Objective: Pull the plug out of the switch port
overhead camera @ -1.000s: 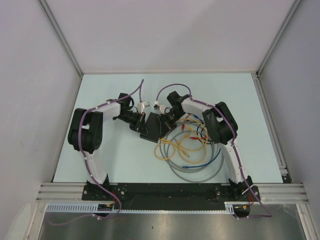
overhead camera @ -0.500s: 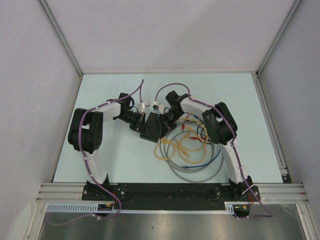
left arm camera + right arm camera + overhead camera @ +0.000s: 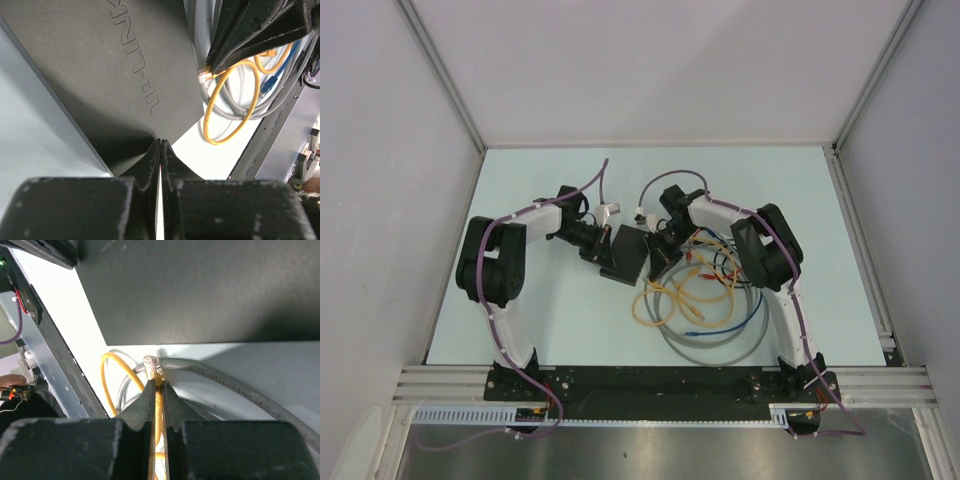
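Black switch (image 3: pixel 210 290) is seen across the upper frame; just below, clear of its edge, the plug (image 3: pixel 151 364) is held, its yellow cable (image 3: pixel 158 405) pinched by the right gripper (image 3: pixel 158 384). The left gripper (image 3: pixel 160 144) is closed at the switch's lower corner.

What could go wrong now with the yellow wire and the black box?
The right pincer pinches the thin yellow cable behind the plug, so it might slip. The shut left pincer only meets a corner of the switch, so that could slide. Loose gray cable loops nearby could snag.
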`<move>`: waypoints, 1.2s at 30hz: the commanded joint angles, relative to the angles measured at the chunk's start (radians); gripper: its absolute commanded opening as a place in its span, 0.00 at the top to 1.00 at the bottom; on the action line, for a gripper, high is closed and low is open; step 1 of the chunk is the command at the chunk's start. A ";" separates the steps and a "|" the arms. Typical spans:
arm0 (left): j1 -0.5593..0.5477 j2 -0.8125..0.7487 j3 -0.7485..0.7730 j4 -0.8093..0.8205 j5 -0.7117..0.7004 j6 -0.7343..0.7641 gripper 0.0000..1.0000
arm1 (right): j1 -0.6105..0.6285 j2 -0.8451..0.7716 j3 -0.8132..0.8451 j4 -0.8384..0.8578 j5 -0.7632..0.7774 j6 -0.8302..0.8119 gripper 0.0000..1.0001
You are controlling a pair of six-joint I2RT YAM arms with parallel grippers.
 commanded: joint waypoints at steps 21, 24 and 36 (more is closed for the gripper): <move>0.008 -0.296 -0.043 0.097 -0.093 0.021 0.73 | 0.031 -0.329 -0.237 0.095 0.099 -0.545 0.59; 0.020 -0.293 -0.036 0.111 -0.124 0.010 0.73 | 0.051 -0.263 -0.201 0.037 0.055 -0.584 0.62; 0.075 -0.277 -0.076 0.206 -0.125 -0.045 0.71 | -0.030 -0.173 -0.182 -0.117 0.413 -0.607 0.74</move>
